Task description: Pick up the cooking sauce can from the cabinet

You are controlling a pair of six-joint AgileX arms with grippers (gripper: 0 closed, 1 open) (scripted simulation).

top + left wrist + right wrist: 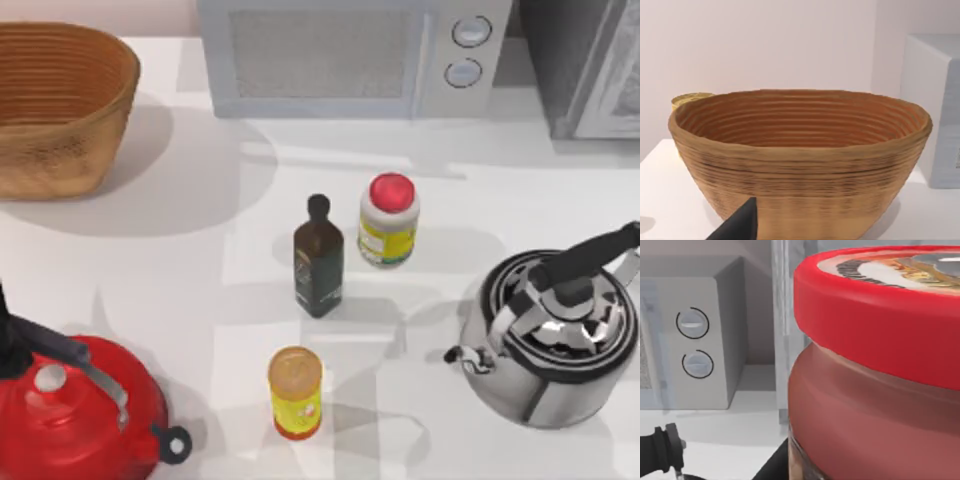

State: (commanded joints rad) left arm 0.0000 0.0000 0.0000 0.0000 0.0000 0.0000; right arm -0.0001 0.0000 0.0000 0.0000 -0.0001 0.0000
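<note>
The cooking sauce can sits very close in the right wrist view, with a reddish-orange body and a red lid bearing a white-and-dark mark. One dark finger of my right gripper lies against its side, so the gripper looks shut on it. The cabinet stands at the table's back right, dark grey with a pale framed door behind the can. My left gripper hangs parked in front of the wicker basket.
A microwave stands at the back middle and a wicker basket at back left. In the middle stand a dark bottle, a white jar and a yellow can. A red kettle and a steel kettle flank the front.
</note>
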